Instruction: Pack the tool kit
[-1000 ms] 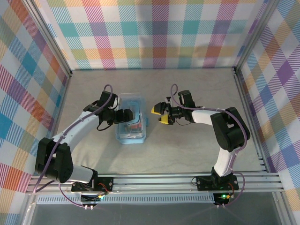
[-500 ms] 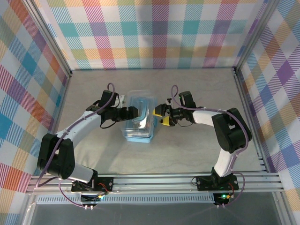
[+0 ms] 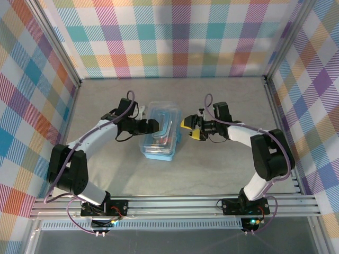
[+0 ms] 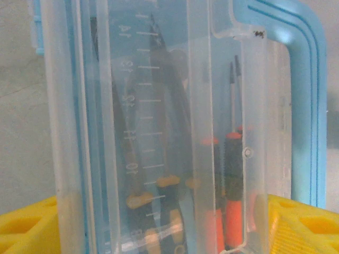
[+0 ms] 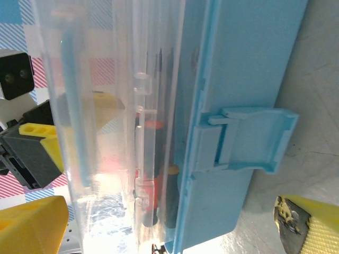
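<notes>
Lid is now down on the tool kit (image 3: pixel 160 132). The case has slid right on the table (image 3: pixel 212 166), with the screwdrivers (image 4: pixel 233 174) inside. Left gripper (image 3: pixel 150 126) jaws straddle it; can't tell if they're clamped. Right gripper (image 3: pixel 188 129) jaws are wide apart beside it. Latch (image 5: pixel 243 137) looks unsnapped, so that's probably what remains.

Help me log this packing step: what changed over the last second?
The tool kit slid rightward and turned slightly; its clear lid now appears down over the screwdrivers. The left end effector followed it; the right end effector backed off rightward and stayed open. Nothing else changed.
</notes>
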`<state>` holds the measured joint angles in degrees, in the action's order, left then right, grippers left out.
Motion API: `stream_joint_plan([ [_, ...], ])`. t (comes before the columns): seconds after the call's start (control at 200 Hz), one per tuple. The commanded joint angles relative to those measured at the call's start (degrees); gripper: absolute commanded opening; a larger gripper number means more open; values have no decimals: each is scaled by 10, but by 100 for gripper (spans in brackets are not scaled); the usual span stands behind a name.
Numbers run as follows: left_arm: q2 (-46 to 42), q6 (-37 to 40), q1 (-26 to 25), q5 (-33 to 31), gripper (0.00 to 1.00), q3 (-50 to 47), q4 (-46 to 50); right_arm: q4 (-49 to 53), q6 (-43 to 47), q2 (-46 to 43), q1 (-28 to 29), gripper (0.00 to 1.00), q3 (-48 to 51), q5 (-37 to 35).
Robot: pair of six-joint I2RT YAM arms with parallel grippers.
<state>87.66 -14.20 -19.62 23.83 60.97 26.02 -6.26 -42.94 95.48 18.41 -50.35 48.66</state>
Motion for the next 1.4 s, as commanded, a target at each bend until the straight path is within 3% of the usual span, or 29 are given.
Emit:
stream_joint_plan([
  [0.0,35,18,3,-100,78,-20,168,30,26,-16,1,99,2,-1],
  [0.215,22,23,-3,-119,80,17,201,27,21,-13,1,100,0,-1],
  [0.645,33,40,24,-75,79,2,187,-14,-3,-12,2,99,15,10],
  [0.955,28,42,13,-67,96,161,274,-7,1,-12,2,99,5,9],
  [1.065,38,40,1,-87,100,225,307,0,4,-14,2,99,1,8],
  [1.2,53,40,-6,-157,100,258,344,3,3,-15,2,99,-1,7],
  [1.395,85,62,-23,-159,100,250,360,16,14,-14,2,99,-4,9],
])
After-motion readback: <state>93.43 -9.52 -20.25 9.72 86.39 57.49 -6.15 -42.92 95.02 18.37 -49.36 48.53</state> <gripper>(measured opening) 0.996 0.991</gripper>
